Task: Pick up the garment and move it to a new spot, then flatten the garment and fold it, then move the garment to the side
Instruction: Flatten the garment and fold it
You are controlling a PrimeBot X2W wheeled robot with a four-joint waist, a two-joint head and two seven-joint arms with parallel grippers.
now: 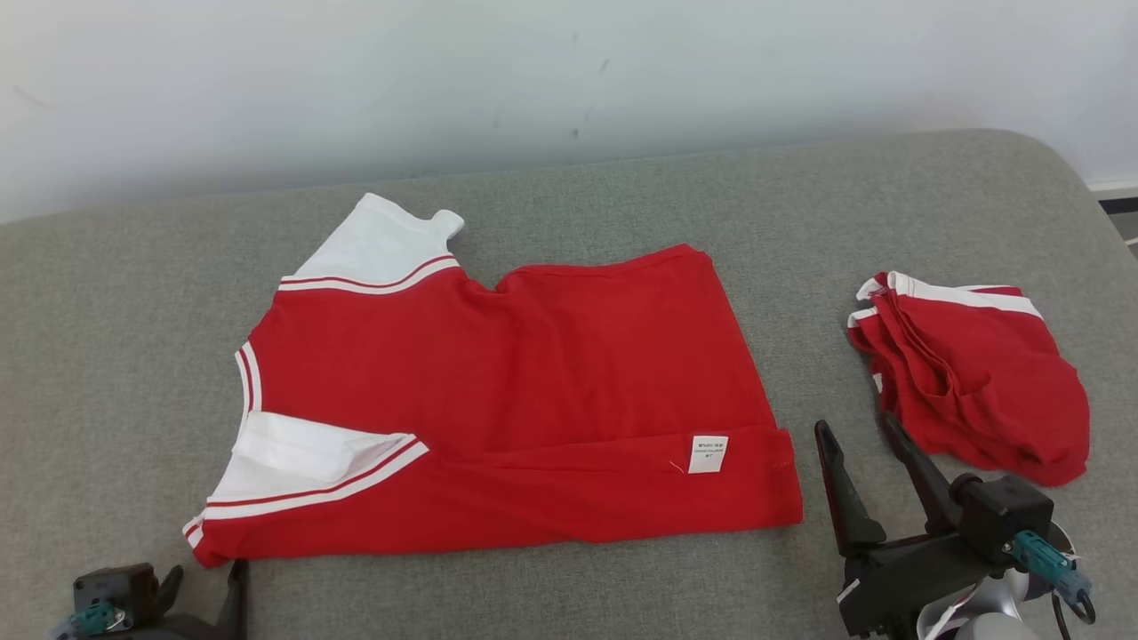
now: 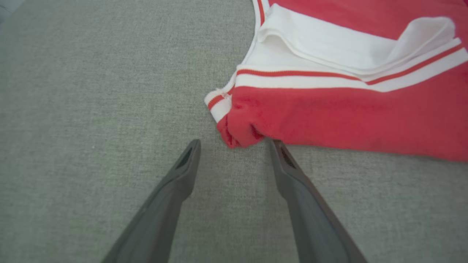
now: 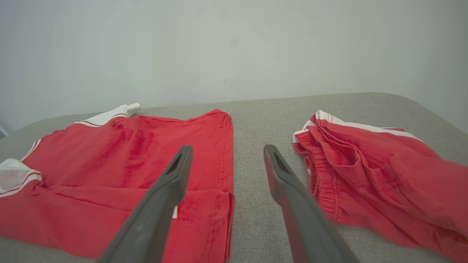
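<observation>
The garment (image 1: 498,391) is a red shirt with white, red-striped sleeves, spread mostly flat on the grey cushion (image 1: 622,196), its near edge folded over and showing a white label. My left gripper (image 1: 206,573) is open at the shirt's near left corner. In the left wrist view that bunched corner of the garment (image 2: 347,109) sits just beyond the tips of the left gripper (image 2: 236,143), and nothing lies between the fingers. My right gripper (image 1: 855,424) stands open just right of the shirt's hem. In the right wrist view the right gripper (image 3: 227,147) is over bare cushion beside the garment (image 3: 128,157).
A second red piece with white trim, loosely folded shorts (image 1: 973,373), lies at the right of the cushion, close to my right gripper; the shorts (image 3: 373,175) also appear in the right wrist view. A pale wall (image 1: 533,71) runs behind the cushion. Its right end curves away.
</observation>
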